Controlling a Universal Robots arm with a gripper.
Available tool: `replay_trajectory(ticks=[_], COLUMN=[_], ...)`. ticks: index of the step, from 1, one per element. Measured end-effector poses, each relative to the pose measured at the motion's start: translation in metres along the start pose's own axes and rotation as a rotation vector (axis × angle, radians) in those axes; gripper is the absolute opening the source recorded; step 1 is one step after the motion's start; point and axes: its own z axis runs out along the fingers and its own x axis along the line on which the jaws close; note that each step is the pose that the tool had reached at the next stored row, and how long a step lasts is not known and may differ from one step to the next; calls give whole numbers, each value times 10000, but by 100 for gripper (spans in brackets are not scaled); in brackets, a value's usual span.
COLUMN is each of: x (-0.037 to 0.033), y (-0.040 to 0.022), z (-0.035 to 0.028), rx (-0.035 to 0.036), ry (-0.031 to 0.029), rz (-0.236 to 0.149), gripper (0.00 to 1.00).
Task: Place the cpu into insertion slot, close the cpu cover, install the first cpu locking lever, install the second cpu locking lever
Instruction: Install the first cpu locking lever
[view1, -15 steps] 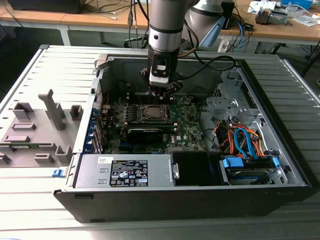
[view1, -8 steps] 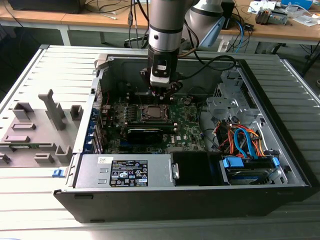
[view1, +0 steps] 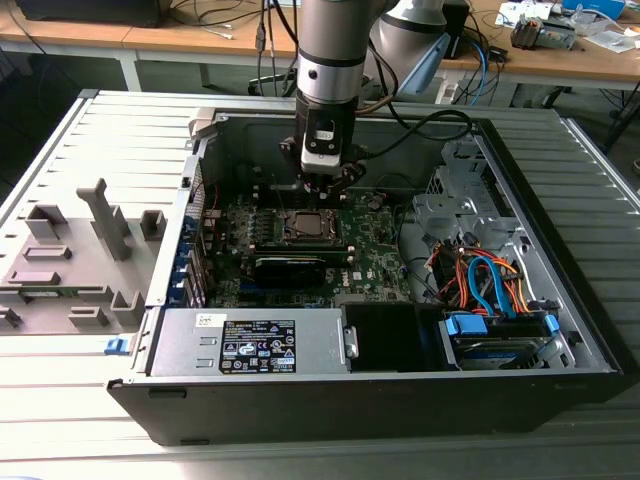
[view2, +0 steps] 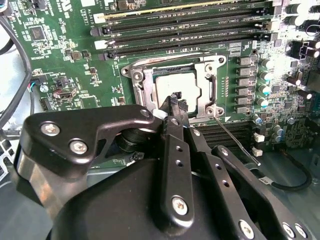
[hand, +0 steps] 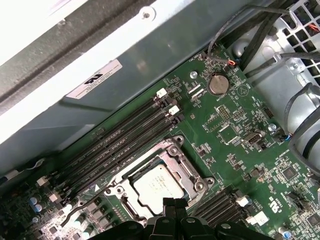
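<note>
The cpu (view2: 185, 85), a small flat square chip with a dull silver-grey top, is already seated. Big open black metal computer case (view1: 400, 405), green motherboard (view1: 378, 258), and it's in the square silver-bordered insertion slot (view1: 305, 226) there. The thin silver frame-shaped cpu cover (view2: 144, 90) lies flat around it. The black gripper (view2: 176, 101) hangs right over the chip's edge, fingers pinched together on nothing. A thin silver wire lever (view2: 235, 139) angles out from the socket corner.

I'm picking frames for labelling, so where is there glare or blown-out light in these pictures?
In the first wrist view the area beyond the case wall blows out to white; in the second wrist view glare washes the capacitors, and the chip's top is washed out too; the exterior view is evenly lit, just dimmer over the circuit board.
</note>
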Motion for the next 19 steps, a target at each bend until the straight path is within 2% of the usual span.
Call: replay_trajectory(ticks=[19], x=[0], y=[0], z=[0], rx=[-12], ry=[-29], rz=[-532], gripper=[11])
